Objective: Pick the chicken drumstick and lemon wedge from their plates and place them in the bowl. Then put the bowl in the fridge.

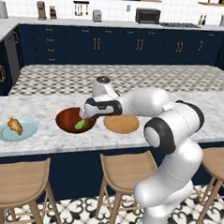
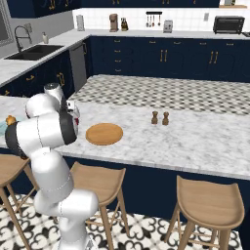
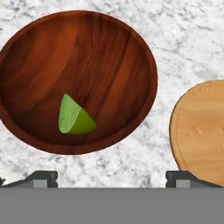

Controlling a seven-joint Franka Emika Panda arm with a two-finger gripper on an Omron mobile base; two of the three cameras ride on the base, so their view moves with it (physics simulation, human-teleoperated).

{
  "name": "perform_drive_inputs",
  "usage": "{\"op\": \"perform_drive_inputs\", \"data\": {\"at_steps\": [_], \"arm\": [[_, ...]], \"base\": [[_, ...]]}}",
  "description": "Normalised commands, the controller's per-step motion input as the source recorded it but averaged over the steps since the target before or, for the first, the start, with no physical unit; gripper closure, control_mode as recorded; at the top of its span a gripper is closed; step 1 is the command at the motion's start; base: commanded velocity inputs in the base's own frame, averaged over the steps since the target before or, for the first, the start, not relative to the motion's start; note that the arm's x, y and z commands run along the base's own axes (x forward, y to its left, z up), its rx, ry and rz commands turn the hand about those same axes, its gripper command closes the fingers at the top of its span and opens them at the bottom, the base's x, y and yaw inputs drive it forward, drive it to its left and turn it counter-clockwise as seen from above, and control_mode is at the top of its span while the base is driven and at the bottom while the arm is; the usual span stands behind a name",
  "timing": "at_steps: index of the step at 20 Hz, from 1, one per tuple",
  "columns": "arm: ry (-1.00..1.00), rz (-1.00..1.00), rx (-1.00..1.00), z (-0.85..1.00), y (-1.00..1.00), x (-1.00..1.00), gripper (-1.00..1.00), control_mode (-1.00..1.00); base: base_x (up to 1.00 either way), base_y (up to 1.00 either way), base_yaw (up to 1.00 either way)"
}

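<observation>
This is a home kitchen. Dark navy cabinets [image 1: 97,42] with brass handles line the far wall under a white tiled backsplash. On the far surface stand a toaster oven [image 1: 148,15], a toaster [image 1: 97,15], a knife block [image 1: 53,12] and a stovetop [image 1: 179,25]. At the far left sits a sink [image 2: 30,51] with a tall faucet. Wooden stools [image 1: 124,173] stand along the near side of a marble island surface [image 2: 195,141], on patterned floor tiles [image 1: 79,215].

Hidden and cropped parts

The tan plate [image 3: 202,131] ran off the hand view's right edge; the arm covered the bowl's [image 1: 66,119] right rim.
</observation>
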Motion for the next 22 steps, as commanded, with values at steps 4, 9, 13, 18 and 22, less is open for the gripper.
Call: {"op": "perform_drive_inputs", "data": {"at_steps": [4, 9, 13, 18, 22], "arm": [[0.0, -0.24, 0.11, 0.21, -0.89, -0.67, -1.0, -1.0], [-0.04, -0.16, 0.03, 0.53, -0.71, -0.54, -1.0, -1.0], [0.01, -0.11, 0.0, 0.86, -0.74, -0.33, -1.0, -1.0], [0.0, -0.23, -0.04, 0.51, -0.56, -0.81, -1.0, -1.0], [0.16, -0.21, 0.02, 0.41, -0.25, -0.88, -1.0, -1.0]], "base": [[0.0, 0.0, 0.0], [0.0, 0.0, 0.0], [0.0, 0.0, 0.0], [0.0, 0.0, 0.0], [0.0, 0.0, 0.0]]}}
